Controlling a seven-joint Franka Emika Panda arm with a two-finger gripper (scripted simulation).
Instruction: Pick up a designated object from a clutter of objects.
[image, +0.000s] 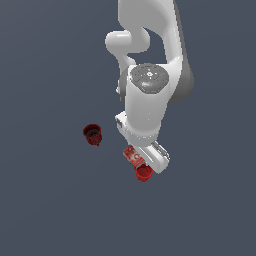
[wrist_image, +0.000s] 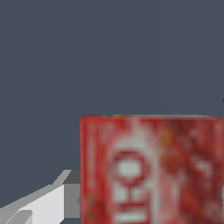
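Hand (image: 150, 162) low over the dark counter (image: 50, 210), mostly hidden under the white wrist in the exterior view, so from there I cannot tell how its fingers stand. The red lettered box (image: 133, 156) pokes out from beneath it toward the exterior view's left, and the bright red cup (image: 143, 173) sits just beside the box, close against the hand's lower edge. The dark red cup (image: 92, 134) stands well apart, further toward the exterior view's left. No small ball is visible.

In the wrist view the red lettered box (wrist_image: 151, 170) fills much of the picture, white lettering facing the camera, very near the lens. One pale grey finger (wrist_image: 48, 199) shows at the box's side edge, touching it or nearly so; the other finger is out of frame. Whether the hand is clamped on the box or only straddling it, I cannot tell.

The box looks stiff, light and flat, probably with smooth printed faces that could slip. Its narrow side edges seem the best hold, fingers square across the width, kept clear of the neighbouring cup.
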